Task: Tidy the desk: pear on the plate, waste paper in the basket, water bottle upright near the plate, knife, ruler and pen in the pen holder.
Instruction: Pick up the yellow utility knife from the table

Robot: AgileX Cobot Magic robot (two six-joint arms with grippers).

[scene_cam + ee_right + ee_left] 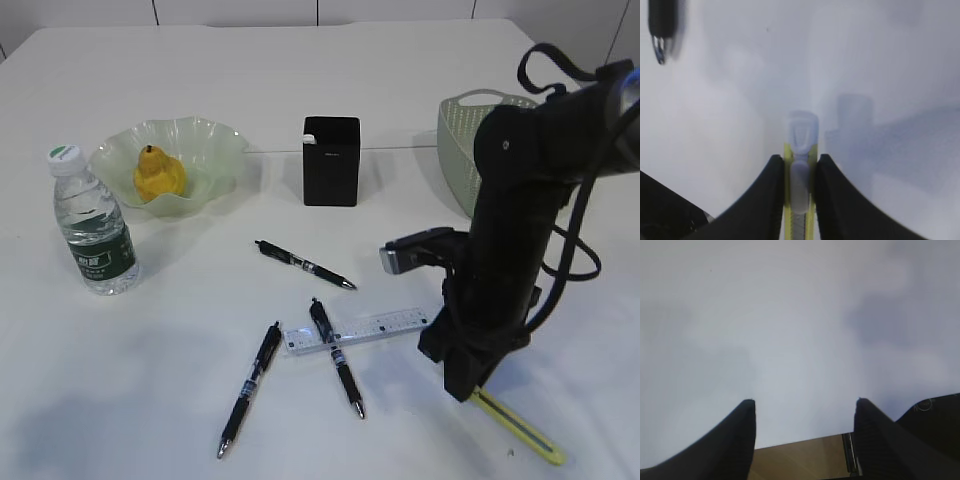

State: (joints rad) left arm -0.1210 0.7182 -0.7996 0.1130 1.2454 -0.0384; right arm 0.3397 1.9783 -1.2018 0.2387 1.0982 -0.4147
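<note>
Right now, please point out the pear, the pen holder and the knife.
pear (158, 177), exterior view, its yellow body.
pen holder (331, 165), exterior view, its black front wall.
knife (800, 165), right wrist view, handle between the fingers.

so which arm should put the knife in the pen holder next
Right. The right gripper is already closed on the yellow knife at the near right of the table, with the pen holder ahead of it. The left gripper is open and empty over bare table.

Bright, even light with soft shadows on the table (300, 80); both wrist views seem blurred up close
</note>
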